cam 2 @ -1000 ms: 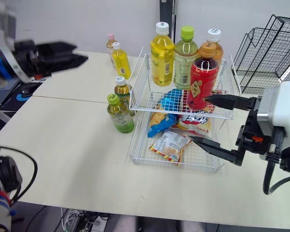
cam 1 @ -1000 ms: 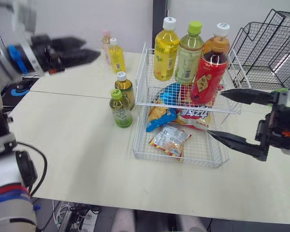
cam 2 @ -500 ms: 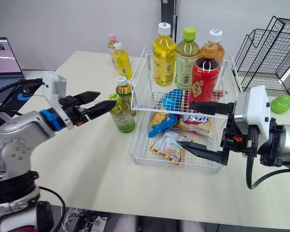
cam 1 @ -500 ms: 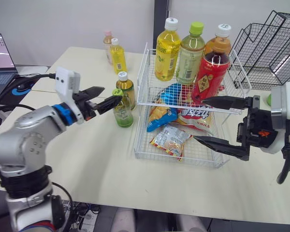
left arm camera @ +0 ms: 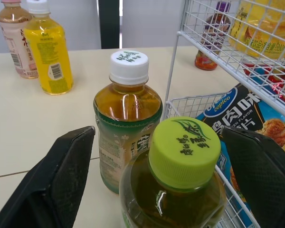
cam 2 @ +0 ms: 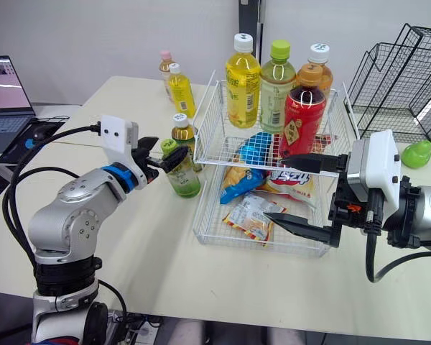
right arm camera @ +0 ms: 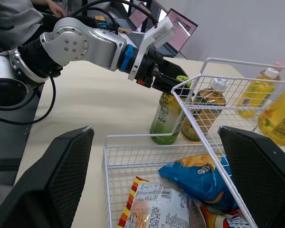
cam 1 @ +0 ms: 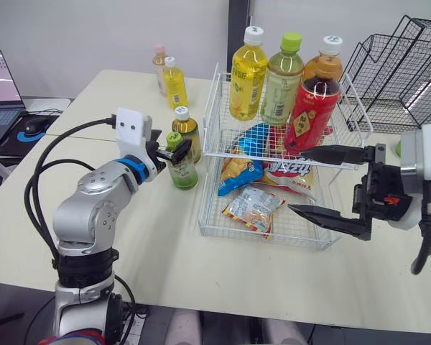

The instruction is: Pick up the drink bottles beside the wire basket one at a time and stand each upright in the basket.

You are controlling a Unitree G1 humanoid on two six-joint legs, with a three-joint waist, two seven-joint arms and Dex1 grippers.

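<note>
The left gripper point(left arm camera: 159, 137) was seen with its jaws set wide, one finger on either side of the green-capped bottle point(cam 1: 179, 164), level with its cap; whether they touched it could not be told. That bottle was stood upright on the table point(cam 1: 129, 215), just beside the basket point(cam 1: 262, 235) on its left, with a white-capped bottle point(cam 1: 186, 131) close behind. A yellow bottle point(cam 1: 174, 84) and a pink bottle point(cam 1: 158, 63) were stood farther back. In the basket's upper tier a red bottle point(cam 1: 310, 111) was seen upright beside three others. The right gripper point(cam 1: 296, 180) was held at the basket's front right, jaws wide and empty.
</note>
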